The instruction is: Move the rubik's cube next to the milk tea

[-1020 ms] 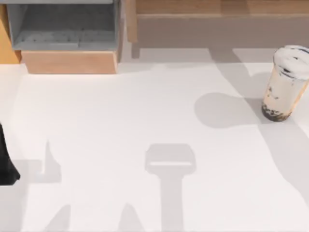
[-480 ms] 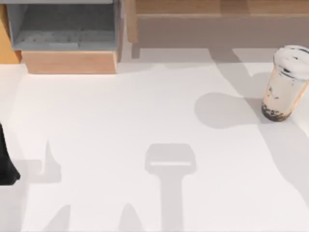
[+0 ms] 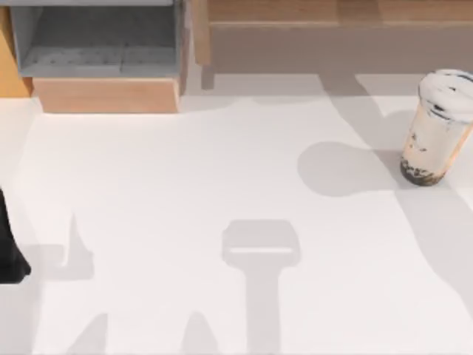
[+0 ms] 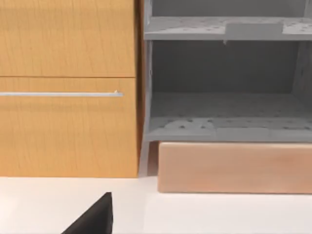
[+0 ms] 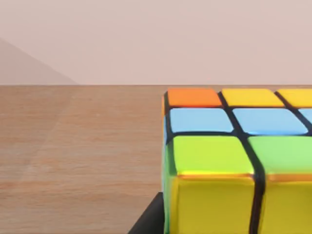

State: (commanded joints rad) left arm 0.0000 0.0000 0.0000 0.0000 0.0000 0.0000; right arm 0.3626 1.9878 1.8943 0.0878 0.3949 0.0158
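You're at the reach step: the rubik's cube (image 5: 234, 165) sits close before your right arm's camera on a wooden surface, I can't tell either hand's state, and next you need a grip to carry it beside the milk tea (image 3: 434, 129)

top: overhead, down on white table (image 3: 222, 163) | left wrist: low, facing grey open shelf unit (image 4: 226, 87) (shared with top) | right wrist: close-up on multicoloured puzzle cube (image 5: 234, 161)

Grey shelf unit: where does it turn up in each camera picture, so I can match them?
Top view: grey shelf unit in the upper left corner.
Left wrist view: it faces the camera, beside an orange drawer front.
Right wrist view: the rubik's cube on a wooden surface.
Shared landmark: the pale wooden base under the shelves.
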